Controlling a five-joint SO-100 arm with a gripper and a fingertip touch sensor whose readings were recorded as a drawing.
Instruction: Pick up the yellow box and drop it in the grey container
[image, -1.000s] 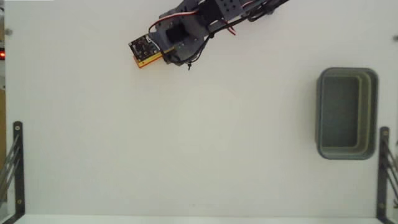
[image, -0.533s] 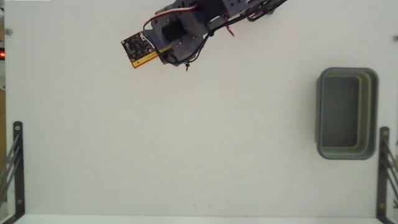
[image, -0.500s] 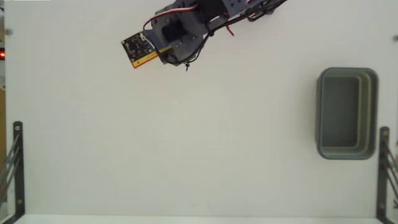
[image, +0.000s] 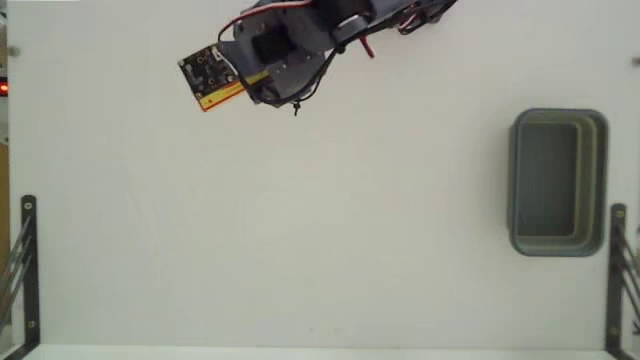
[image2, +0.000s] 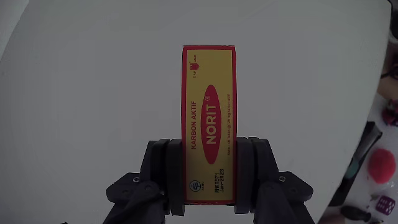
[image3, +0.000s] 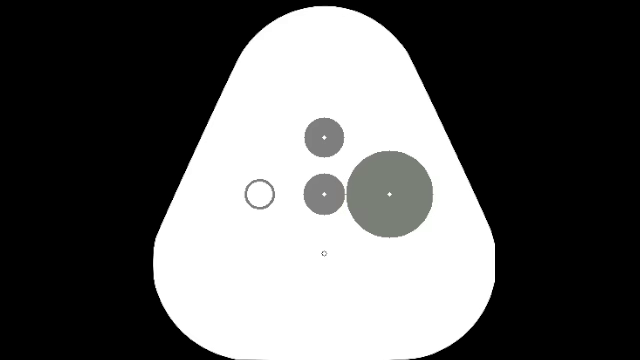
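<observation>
In the wrist view the gripper (image2: 208, 177) is pinching the yellow box (image2: 208, 118): its two black jaws press on the long sides of the box near the lower end, and most of the box sticks out in front of them. The face of the box shows a red border and a red oval label with the word NORIT, and "KARBON AKTIF" is printed beside it. Behind the box there is only the white table (image2: 93, 93), and some dark and pink objects at the right edge of this view are too blurred to name. In the fixed view the arm (image: 300, 40) comes in from the top edge, and the gripper (image: 225, 85) holds the box (image: 222, 95) at the upper left part of the table (image: 300, 230); only a thin yellow strip of the box shows under a small dark circuit board on the wrist. Compared with one second ago, the gripper and the box have moved to the left and a little up in the fixed view, farther away from the grey container (image: 558, 182). The container stands in the same place at the right side of the table, well apart from the box. Black metal brackets (image: 25, 270) show at the lower left and lower right edges.
</observation>
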